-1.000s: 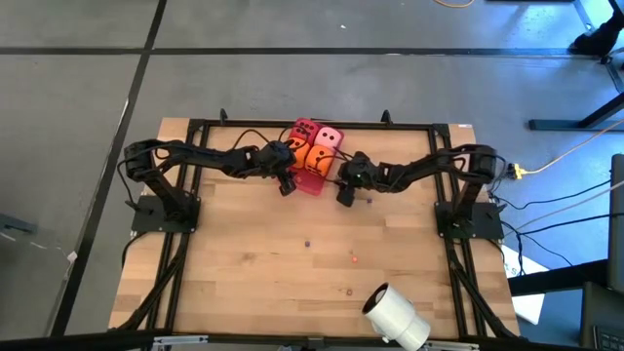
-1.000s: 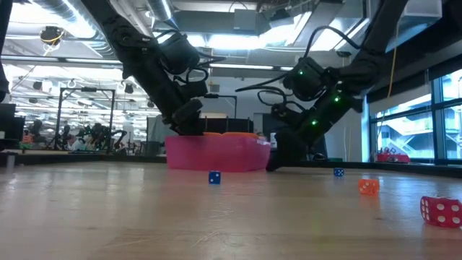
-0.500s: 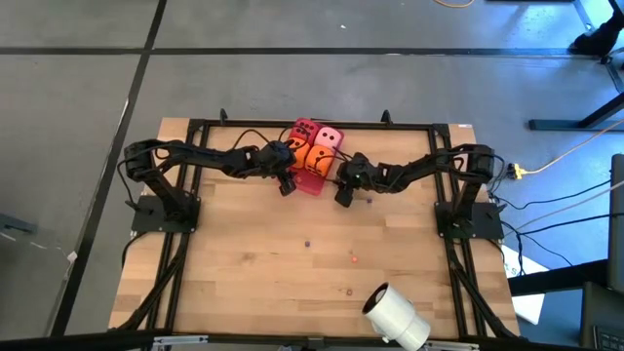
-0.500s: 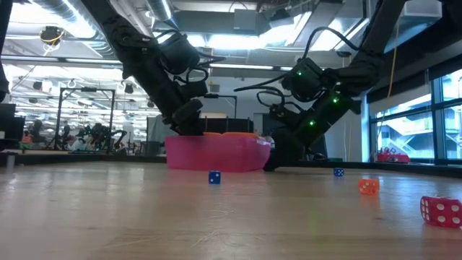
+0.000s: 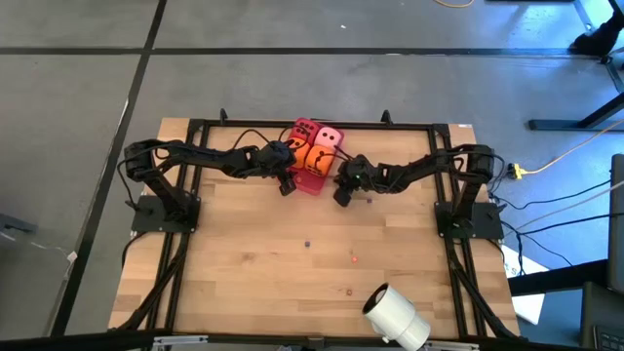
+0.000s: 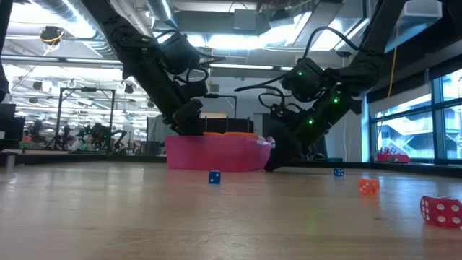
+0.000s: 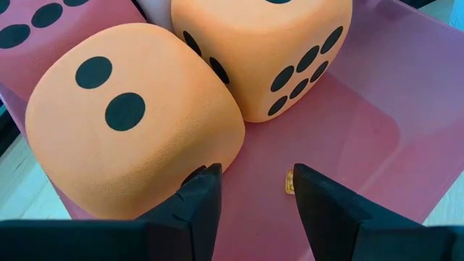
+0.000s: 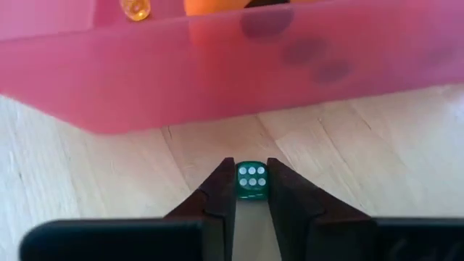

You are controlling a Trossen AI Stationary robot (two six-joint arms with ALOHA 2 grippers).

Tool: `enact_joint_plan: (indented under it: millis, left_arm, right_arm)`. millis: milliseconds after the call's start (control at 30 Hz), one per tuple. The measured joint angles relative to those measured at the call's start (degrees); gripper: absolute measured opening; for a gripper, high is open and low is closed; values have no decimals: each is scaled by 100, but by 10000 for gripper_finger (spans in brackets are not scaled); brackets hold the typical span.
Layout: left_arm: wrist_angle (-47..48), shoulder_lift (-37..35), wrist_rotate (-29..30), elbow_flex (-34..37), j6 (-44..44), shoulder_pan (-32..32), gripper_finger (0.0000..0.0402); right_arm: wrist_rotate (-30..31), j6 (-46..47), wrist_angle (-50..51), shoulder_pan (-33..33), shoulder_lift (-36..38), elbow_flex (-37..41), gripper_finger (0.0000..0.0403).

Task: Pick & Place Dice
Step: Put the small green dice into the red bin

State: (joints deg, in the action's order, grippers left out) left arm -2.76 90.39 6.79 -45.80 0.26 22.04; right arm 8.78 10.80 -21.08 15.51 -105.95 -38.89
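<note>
Right gripper (image 8: 251, 190) has closed, now pinching small green die (image 8: 251, 180) on counter beside translucent pink tray (image 8: 217, 65); ready to lift. Left gripper (image 7: 255, 190) spread over tray.

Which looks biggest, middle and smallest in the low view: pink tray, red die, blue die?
1. Pink tray.
2. Red die, though it sits nearest the camera, so that helps it.
3. Blue die.
</note>
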Motion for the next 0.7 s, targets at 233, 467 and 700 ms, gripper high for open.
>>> enact_joint_plan:
  millis: [233, 467, 700]
  left_arm:
    - [-2, 0, -4, 0, 0, -2, 164]
    - [-2, 0, -4, 0, -3, -2, 164]
    - [-3, -29, 213, 4, 12, -13, 166]
  right_arm:
    - [62, 212, -100, -142, -8, 17, 77]
    - [216, 385, 55, -436, 218, 43, 61]
    - [309, 657, 501, -748, 795, 42, 75]
